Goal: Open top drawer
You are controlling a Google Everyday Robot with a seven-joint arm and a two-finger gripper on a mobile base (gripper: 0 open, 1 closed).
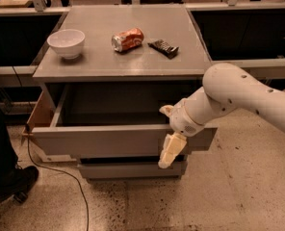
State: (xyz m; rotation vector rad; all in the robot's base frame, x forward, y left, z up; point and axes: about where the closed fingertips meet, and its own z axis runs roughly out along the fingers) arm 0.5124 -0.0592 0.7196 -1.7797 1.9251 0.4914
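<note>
- On the speckled floor nearest the viewer, a thin black cable trails past the cabinet's left corner. A person's dark shoe rests at the near left edge.
- A narrower lower drawer front sits shut at the foot of the cabinet, below the task's panel.
- The gripper, cream-coloured, hangs against the right part of the top drawer's front. The white arm reaches in from the right. The gripper is open.
- The top drawer stands pulled well out towards the near side, just under the cabinet top. Its front is a wide, plain grey panel with no handle. Behind it lies a deep grey box interior in shadow, with nothing visible in it. A brown wooden side wall shows at the left.
- Handling, as a judgement:
  - The drawer looks stiff and boxy, fairly light if it is empty, and it likely rides on slides.
  - The flat face offers nothing to pinch, so the top lip of the front panel is the place to hook or clamp.
  - Pulling off-centre, as at the right here, may skew it on its runners.
- The task looks nearly done, with little travel left.
- Farther back on the grey cabinet top are three things:
  - a white bowl at the left;
  - a crushed orange can on its side in the middle;
  - a dark wrapped snack bar just right of the can.
</note>
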